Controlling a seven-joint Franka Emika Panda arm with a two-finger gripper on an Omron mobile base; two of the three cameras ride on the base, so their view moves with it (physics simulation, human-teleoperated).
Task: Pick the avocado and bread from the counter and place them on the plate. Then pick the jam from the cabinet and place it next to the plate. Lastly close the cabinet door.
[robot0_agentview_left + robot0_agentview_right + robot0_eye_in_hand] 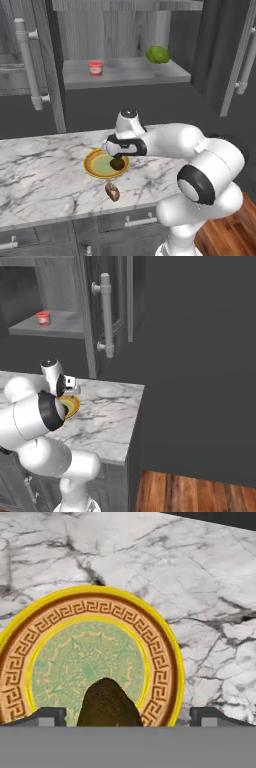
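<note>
dark avocado [107, 704] sits between the spread jaws, above the plate [160, 647]; grip uncertain.

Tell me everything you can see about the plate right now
The plate is a round, shallow dish lying flat on the white marble counter, away from its front edge. It has a bright yellow outer edge, a brown-orange band with a key pattern, and a pale green patterned centre. The end effector hangs over it with the dark avocado between its fingers; whether the avocado touches the plate cannot be told. The bread lies just off its front rim, on the counter.
</note>
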